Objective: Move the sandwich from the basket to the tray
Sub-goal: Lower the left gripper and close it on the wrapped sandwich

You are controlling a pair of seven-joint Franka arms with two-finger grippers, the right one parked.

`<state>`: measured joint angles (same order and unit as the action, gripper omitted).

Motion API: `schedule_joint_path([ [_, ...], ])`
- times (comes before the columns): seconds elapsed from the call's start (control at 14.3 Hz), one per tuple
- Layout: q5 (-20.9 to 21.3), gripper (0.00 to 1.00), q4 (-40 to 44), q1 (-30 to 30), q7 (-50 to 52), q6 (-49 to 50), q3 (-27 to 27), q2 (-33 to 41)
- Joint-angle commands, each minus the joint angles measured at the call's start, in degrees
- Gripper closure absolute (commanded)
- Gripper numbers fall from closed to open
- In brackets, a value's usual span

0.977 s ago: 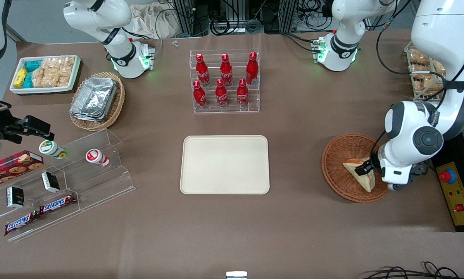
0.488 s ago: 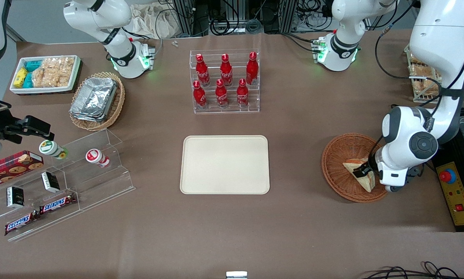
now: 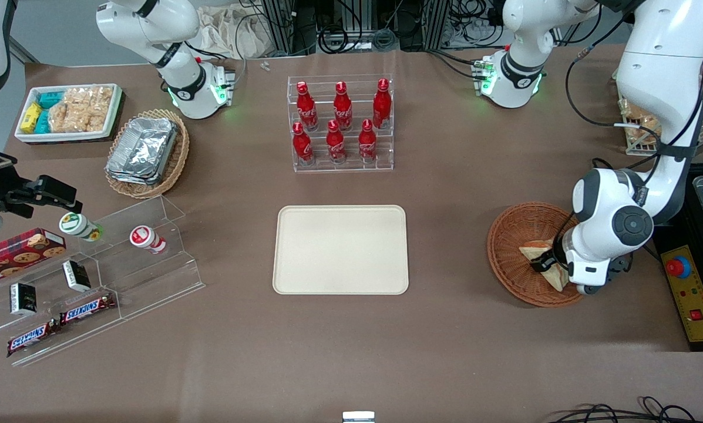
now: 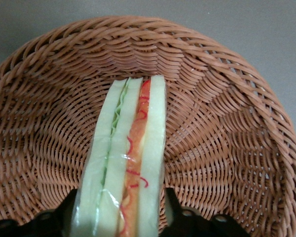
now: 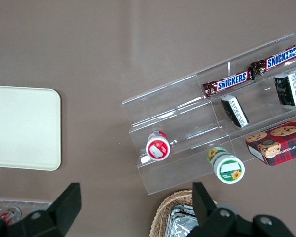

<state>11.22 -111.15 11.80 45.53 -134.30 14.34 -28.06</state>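
Tool of the working arm sits low inside the basket, its fingers clamped on either face of the sandwich, which stands on edge with filling layers showing. Sandwich remains within the basket, toward the working arm's end of the desk. Tray lies at mid-desk, well apart

Looks like a robotics lab dressed up as a snack shop: brown tabletop, acrylic rack of red cola bottles, clear stand with Snickers bars, cable bundles and an emergency-stop box at the edge.
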Motion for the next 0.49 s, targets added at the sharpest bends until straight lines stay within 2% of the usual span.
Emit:
schedule_joint_path([
  [0.0,1.53,0.82,0.14,-0.54,3.06,-1.31,-0.01,-0.33],
  [0.14,1.53,0.95,0.58,-0.63,3.16,-1.40,-0.01,-0.68],
  [0.42,1.53,0.96,0.49,-0.63,3.33,-0.79,0.08,-0.07],
])
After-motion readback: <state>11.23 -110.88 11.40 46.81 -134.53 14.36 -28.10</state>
